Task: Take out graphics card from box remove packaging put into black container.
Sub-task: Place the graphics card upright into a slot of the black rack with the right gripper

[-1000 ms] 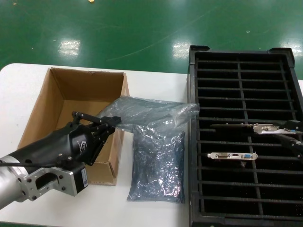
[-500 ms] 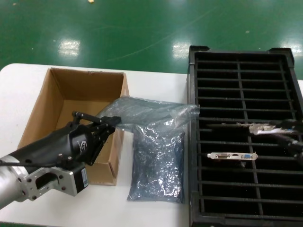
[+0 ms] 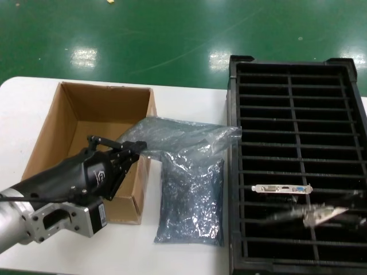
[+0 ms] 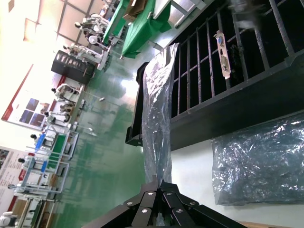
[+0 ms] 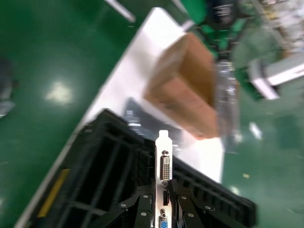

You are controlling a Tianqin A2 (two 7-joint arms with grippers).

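Left tool [image 3: 139,148]: its fingers are closing tight on a corner of an empty translucent smoky-grey crinkly plastic bag [image 3: 183,134], pinching it above the middle of the right edge of the open brown cardboard box [image 3: 86,123].
Second grey plastic bag [image 3: 191,200]: it is lying flat on the white table [image 3: 189,97] just to the right of this tool, between the box and the tray.
Right tool [image 5: 164,199]: its fingers are clamping the silver bracket of a small dark graphics card [image 5: 164,168], holding it over the near part of the large black ribbed plastic tray [image 3: 344,103]; in the head view this card [image 3: 312,213] is appearing blurred.
Second graphics card [image 3: 282,188]: it is sitting in a tray slot, just beyond the held card.
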